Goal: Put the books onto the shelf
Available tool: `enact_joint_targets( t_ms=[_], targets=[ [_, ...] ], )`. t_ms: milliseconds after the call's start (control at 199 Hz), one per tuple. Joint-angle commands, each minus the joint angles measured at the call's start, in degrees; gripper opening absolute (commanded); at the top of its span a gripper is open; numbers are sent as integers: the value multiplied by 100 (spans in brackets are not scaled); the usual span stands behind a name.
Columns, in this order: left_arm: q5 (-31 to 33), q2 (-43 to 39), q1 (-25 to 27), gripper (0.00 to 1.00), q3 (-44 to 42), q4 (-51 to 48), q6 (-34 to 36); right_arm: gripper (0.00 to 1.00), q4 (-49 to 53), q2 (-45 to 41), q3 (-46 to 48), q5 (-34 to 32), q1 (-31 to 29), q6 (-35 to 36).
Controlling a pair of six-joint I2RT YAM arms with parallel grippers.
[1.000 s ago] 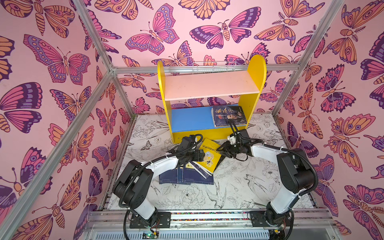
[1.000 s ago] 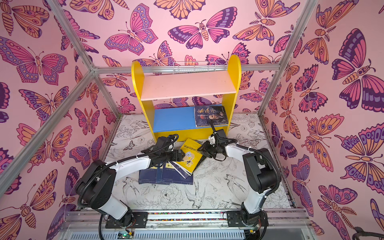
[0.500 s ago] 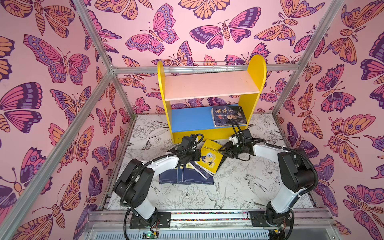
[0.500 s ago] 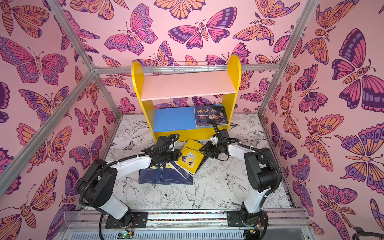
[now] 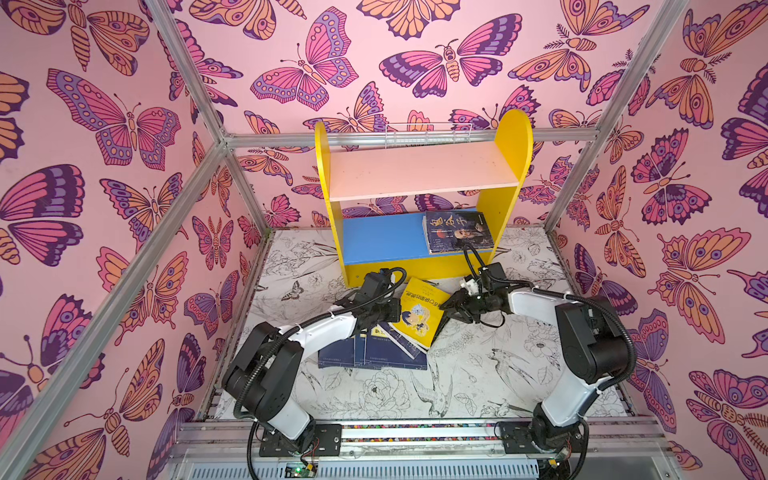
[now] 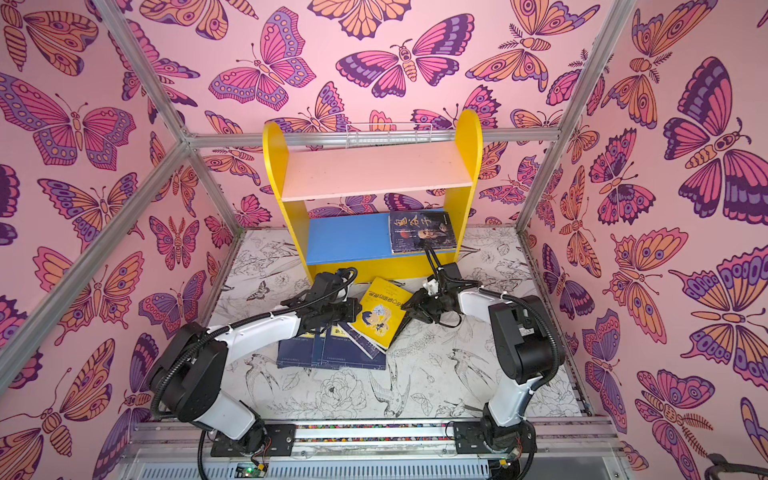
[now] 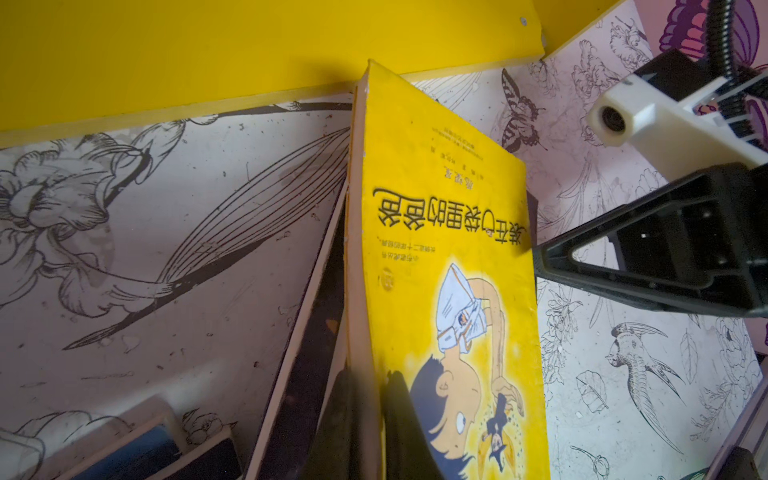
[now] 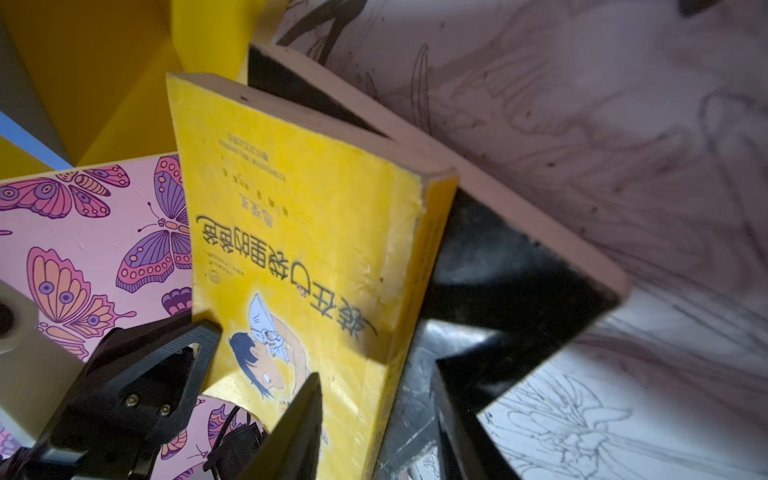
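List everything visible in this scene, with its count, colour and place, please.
shelf: one, yellow sides, pink and blue boards, at the back wall
portrait book: one seen, dark, flat on the blue board's right end
yellow book: one, tilted up, in front of the shelf
floor mat: one, white with black drawings
navy books: several, overlapping, flat on the floor mat
wire rack: one, white, behind the shelf top
left hand: one, black, shut on the yellow book's edge
right hand: one, black, open, at its opposite edge
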State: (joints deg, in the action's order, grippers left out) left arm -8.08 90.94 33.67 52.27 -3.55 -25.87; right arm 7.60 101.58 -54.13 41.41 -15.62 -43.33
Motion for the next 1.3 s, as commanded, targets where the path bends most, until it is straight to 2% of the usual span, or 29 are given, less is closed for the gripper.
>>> enact_joint_targets(
  t_ms=[0,191,376,437,467,607,642,688,753,858,913,994,1084,1194,1295],
  targets=[
    [380,185,-51,0,-121,-573,210,44,143,456,-11,-105,-165,147],
    [420,607,-44,0,8,-949,504,43,-551,644,-76,442,-299,3],
    [348,858,-30,0,55,-1085,694,38,-2067,263,222,895,-301,-558],
    [266,906,-4,0,71,-1086,755,36,-2271,153,235,968,-303,-630],
    [248,904,16,0,73,-1084,788,33,-2266,113,219,996,-305,-618],
    [254,774,51,0,109,-1071,807,4,-2124,-130,295,944,-309,-489],
    [278,678,43,0,125,-1080,777,0,-2113,-258,349,948,-308,-403],
    [298,533,21,0,142,-1053,732,0,-1948,-464,389,965,-305,-219],
    [311,227,-39,16,98,-905,556,0,-1675,-826,428,1054,-309,83],
    [403,-493,-191,61,-156,-363,105,0,-1818,-1500,566,1306,-317,119],
    [602,-881,-251,74,-317,-41,-136,0,-2064,-1760,605,1376,-314,-25],
    [904,-1295,-308,79,-449,198,-384,0,-2283,-2019,508,1291,-314,-240],
    [1149,-1523,-344,81,-437,198,-463,0,-2590,-2099,267,1064,-310,-533],
    [1247,-1589,-345,83,-466,187,-454,0,-2943,-1980,-155,541,-308,-957],
    [1193,-1555,-347,83,-554,183,-533,0,-3311,-1834,-388,-374,-306,-1412]
  ],
)
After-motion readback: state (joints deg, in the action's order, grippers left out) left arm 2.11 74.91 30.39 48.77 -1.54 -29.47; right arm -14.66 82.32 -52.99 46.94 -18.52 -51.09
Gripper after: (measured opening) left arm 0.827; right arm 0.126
